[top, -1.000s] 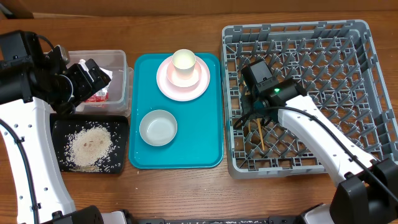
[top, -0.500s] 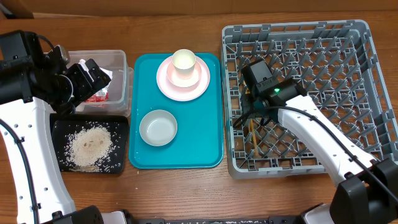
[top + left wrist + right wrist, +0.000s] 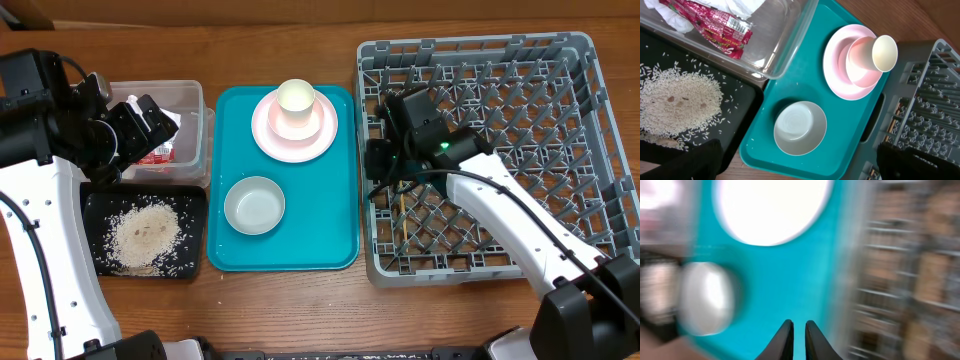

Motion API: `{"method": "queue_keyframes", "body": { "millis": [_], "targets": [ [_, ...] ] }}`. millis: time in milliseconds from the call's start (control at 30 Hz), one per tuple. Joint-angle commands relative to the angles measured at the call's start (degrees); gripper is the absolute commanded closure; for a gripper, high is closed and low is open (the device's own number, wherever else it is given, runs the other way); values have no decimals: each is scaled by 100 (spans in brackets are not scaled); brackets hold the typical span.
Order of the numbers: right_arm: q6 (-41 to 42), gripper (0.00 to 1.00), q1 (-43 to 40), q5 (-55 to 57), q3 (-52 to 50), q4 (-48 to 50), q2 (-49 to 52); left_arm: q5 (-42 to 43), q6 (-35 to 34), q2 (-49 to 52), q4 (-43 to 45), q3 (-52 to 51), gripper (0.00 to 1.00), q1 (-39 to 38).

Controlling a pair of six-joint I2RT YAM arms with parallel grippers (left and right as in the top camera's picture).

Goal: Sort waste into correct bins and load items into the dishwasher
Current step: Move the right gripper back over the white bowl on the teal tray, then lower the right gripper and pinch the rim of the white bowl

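We had loaded the two thin wooden chopsticks [image 3: 402,222] into the large grey plastic dish rack [image 3: 475,46], and our right claw [image 3: 799,323], nearly closed and empty, swung toward its rim.

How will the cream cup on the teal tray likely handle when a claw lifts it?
The cream cup looks small and thin-walled, so probably light and rigid. It sits in the pink bowl on the plate, so a sideways nudge might tip it or drag the bowl.

Right wrist view: motion-blurred throughout. Thin wooden chopsticks [image 3: 401,215]: partly hidden beneath white right arm [image 3: 500,212]. Crumpled white paper napkin [image 3: 742,6]: cropped by edge.
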Motion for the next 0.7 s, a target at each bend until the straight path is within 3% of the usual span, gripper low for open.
{"method": "queue_keyframes", "body": {
  "millis": [0,133,300,467,667],
  "targets": [
    [389,85,374,-1473,-9,404,-4,-39,125,-74,0,70,0,-2],
    [385,79,1038,-1198,-9,918,-4,-39,125,-74,0,70,0,-2],
    [339,72,1965,-7,-9,1419,11,-39,125,-74,2,70,0,-2],
    [24,72,2822,1335,-9,1886,195,-39,125,-74,0,70,0,-2],
    [-323,77,3390,1906,-9,2634,951,-39,125,-74,0,70,0,-2]
  ]
}}
